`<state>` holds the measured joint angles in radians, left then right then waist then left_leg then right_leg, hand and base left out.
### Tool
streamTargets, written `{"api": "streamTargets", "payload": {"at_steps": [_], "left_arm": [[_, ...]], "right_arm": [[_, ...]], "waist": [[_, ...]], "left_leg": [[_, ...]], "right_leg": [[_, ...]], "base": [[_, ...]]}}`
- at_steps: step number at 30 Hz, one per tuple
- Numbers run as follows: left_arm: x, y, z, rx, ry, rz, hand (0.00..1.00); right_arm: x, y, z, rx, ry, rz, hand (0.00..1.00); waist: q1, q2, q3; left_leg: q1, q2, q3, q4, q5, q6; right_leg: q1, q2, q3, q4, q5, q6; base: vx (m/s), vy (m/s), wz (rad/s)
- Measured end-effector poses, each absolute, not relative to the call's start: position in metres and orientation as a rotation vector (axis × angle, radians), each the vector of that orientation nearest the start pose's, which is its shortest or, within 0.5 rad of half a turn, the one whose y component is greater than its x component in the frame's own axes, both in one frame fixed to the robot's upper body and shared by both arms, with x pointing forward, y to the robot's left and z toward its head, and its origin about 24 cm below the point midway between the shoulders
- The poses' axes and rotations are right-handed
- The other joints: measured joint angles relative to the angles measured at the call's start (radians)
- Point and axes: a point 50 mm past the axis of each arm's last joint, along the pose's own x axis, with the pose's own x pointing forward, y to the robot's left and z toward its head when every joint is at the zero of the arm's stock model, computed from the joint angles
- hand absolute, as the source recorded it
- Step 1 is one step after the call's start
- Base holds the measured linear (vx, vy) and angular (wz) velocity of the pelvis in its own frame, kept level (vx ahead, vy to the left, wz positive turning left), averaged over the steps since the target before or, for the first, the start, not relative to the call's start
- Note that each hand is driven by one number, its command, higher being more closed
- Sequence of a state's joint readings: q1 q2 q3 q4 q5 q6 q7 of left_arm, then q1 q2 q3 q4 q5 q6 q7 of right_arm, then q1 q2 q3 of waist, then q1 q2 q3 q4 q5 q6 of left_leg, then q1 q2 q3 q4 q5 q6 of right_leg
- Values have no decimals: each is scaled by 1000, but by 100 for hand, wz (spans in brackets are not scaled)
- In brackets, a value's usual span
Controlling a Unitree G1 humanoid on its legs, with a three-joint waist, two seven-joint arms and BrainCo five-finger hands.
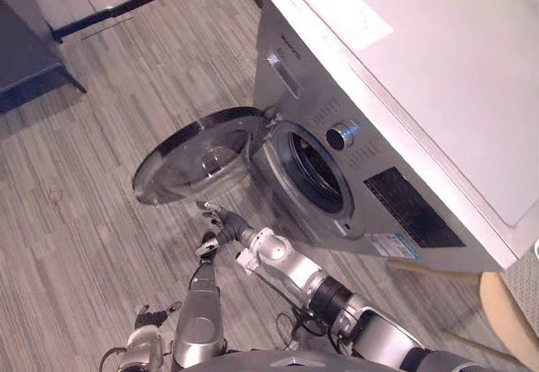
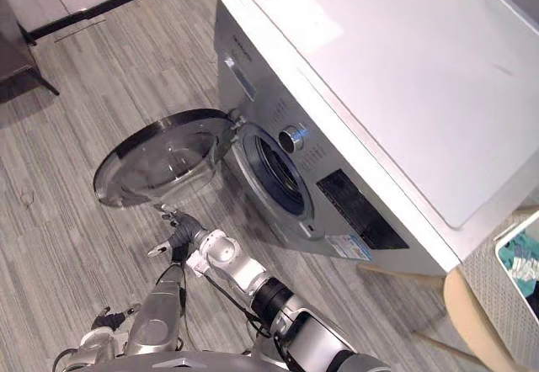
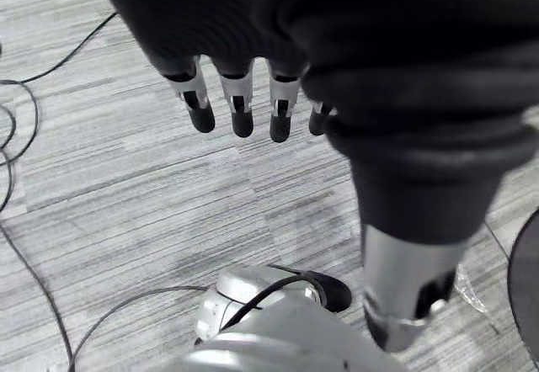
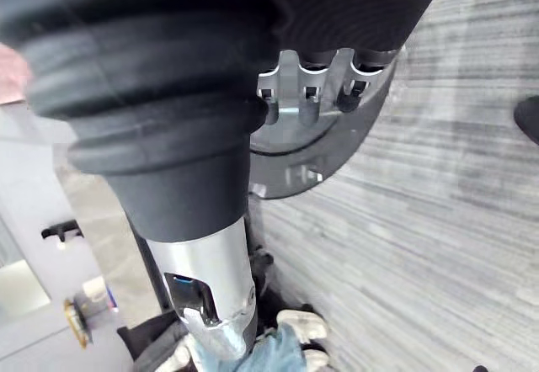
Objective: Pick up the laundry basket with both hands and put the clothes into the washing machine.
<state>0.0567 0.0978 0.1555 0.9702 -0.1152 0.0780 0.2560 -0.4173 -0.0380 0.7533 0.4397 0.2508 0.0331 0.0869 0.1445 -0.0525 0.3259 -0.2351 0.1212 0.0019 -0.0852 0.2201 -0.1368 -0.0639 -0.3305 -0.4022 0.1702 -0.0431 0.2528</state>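
One round glass door (image 1: 198, 157), boxy silver washer (image 1: 404, 94)

Grey striped floor (image 1: 76, 220) all round; a dark cabinet (image 1: 21, 52) in the upper left corner, a pale wooden stool (image 1: 503, 309) at lower right.

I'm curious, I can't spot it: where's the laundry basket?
The laundry basket stands at the right eye view's far right edge, beside the washing machine.

Left hand (image 3: 337, 94) is hanging over the grey striped floor (image 3: 126, 195), holding nothing. Fingers (image 3: 242, 111) are pointing out straight in a row, touching nothing. Thumb (image 3: 404, 296) is sticking out apart from them.
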Motion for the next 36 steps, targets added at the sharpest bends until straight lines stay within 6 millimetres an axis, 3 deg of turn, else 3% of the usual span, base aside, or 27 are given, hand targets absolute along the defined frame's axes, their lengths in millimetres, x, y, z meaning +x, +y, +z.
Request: {"api": "streamTargets", "payload": {"at_steps": [7, 11, 15, 17, 20, 23, 26, 33, 36], "left_arm": [[103, 225, -152, 39, 1115, 515, 0], [106, 233, -150, 106, 1118, 497, 0], [133, 241, -140, 151, 1053, 460, 0], [158, 245, -129, 160, 979, 448, 0], [187, 249, -114, 162, 888, 447, 0], [204, 262, -100, 131, 822, 499, 0], [213, 271, -91, 62, 774, 558, 0], [240, 293, -63, -110, 645, 670, 0], [252, 302, -49, -189, 566, 716, 0]], "right_arm": [[249, 13, 7, -69, 227, 808, 0], [235, -19, -15, 19, 312, 687, 0], [218, -88, -43, 55, 415, 443, 0], [207, -134, -57, 21, 472, 272, 0], [187, -177, -68, -3, 531, 109, 0], [171, -189, -77, 9, 583, 48, 0], [162, -186, -84, 30, 622, 40, 0], [177, -185, -78, 71, 587, 20, 0], [181, -187, -75, 88, 569, 4, 0]], "waist": [[-6, -35, -22], [-36, -52, -49], [-82, -62, -63], [-110, -72, -74], [-145, -81, -86], [-166, -81, -87], [-178, -81, -87], [-176, -87, -88], [-173, -102, -85]], "left_leg": [[22, 8, 30, 0, 0, -1], [52, 40, 115, -1, -15, -10], [64, 62, 196, -1, -31, -21], [69, 70, 239, -1, -39, -17], [84, 73, 287, -1, -49, -20], [101, 81, 325, -1, -54, -27], [102, 85, 333, 0, -55, -28], [75, 90, 359, 6, -54, -29], [50, 100, 356, 6, -46, -31]], "right_leg": [[6, 5, 26, -14, 2, -3], [-14, 35, 109, -65, 37, -12], [-62, 53, 193, -86, 65, -21], [-89, 61, 234, -94, 76, -20], [-114, 65, 283, -97, 86, -25], [-116, 74, 313, -121, 103, -24], [-120, 78, 316, -124, 107, -19], [-166, 87, 348, -131, 124, -18], [-184, 97, 345, -138, 135, -25]], "base": [[-14, -37, -12], [-28, -20, -62], [-47, -13, -63], [-19, -14, -53], [8, -9, -45], [54, -25, -36], [58, -30, -13], [36, -13, -10], [-30, -33, 2]]}}
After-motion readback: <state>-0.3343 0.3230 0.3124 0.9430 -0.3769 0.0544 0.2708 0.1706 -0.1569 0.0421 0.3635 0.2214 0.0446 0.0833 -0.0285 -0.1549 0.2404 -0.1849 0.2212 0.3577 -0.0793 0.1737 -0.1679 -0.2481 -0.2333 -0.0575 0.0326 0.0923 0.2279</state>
